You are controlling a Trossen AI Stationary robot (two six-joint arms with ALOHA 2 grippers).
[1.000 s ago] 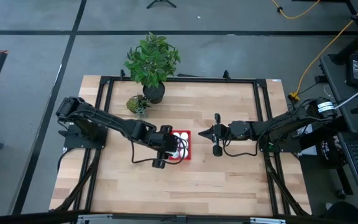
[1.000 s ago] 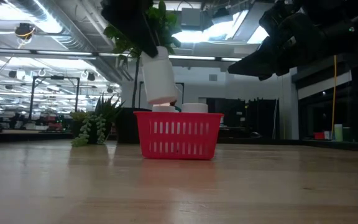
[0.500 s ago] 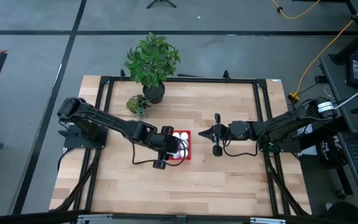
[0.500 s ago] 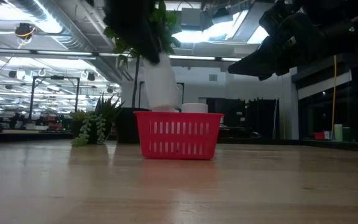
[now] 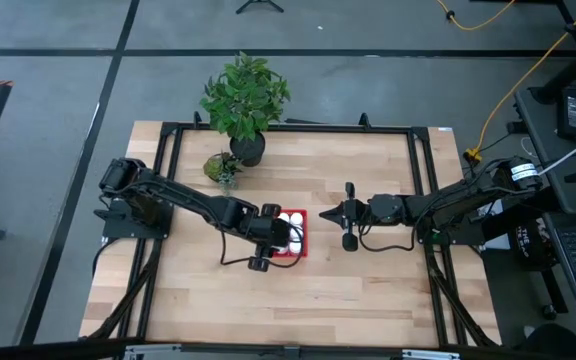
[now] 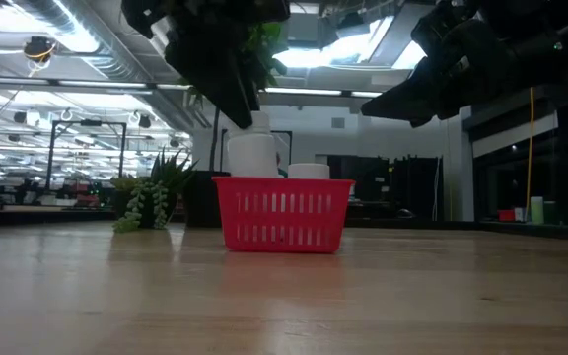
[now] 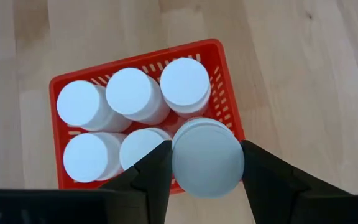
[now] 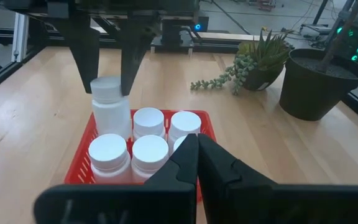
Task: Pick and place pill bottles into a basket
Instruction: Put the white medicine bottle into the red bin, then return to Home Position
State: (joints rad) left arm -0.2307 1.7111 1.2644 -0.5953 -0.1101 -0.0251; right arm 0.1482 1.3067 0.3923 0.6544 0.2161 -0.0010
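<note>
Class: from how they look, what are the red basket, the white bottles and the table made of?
Basket: likely moulded plastic, judging by its uniform glossy red and slotted walls.
Bottles: probably plastic, opaque matte white with smooth caps.
Table: wood, pale planks with visible grain.

Basket at table centre, holding five pill bottles; sixth bottle in its corner, between left gripper fingers. Right gripper beside.

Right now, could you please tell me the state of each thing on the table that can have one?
Left gripper: opening around the sixth pill bottle, in the basket's last slot.
Right gripper: shut, empty, beside the basket.
Basket: upright, five pill bottles standing inside, capped.
Potted plant: upright.
</note>
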